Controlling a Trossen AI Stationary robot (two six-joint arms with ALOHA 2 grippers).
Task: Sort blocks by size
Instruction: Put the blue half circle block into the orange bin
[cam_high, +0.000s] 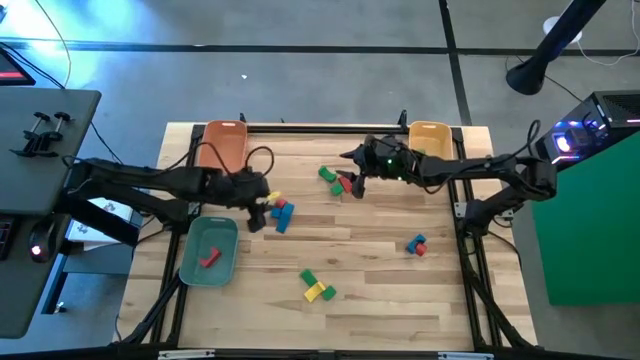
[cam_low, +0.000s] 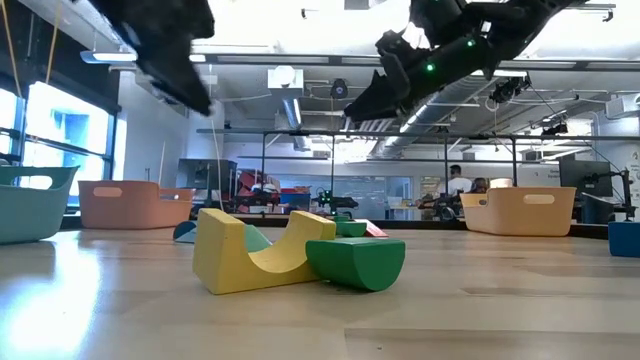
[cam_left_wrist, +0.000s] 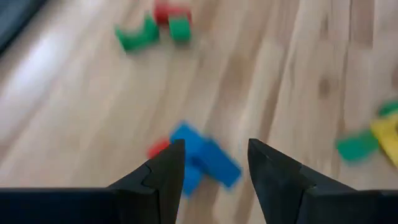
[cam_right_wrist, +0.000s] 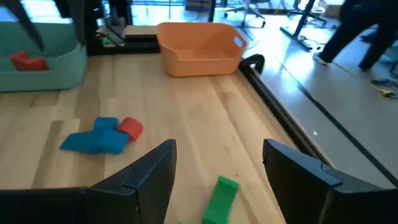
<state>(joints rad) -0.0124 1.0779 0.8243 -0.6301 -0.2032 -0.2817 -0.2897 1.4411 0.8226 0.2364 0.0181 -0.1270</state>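
high view: left gripper (cam_high: 262, 215) spread, empty, over small hard blue blocks (cam_high: 283, 215); right gripper (cam_high: 352, 181) spread above green plastic blocks (cam_high: 328, 175). left wrist view: blue blocks (cam_left_wrist: 202, 158) look light, rigid, slick; best pinched across flat sides.

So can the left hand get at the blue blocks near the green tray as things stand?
Probably yes. The left hand hangs open right above the blue blocks, with nothing between them. A small red block lies against the blue ones and might get nudged on the way down.
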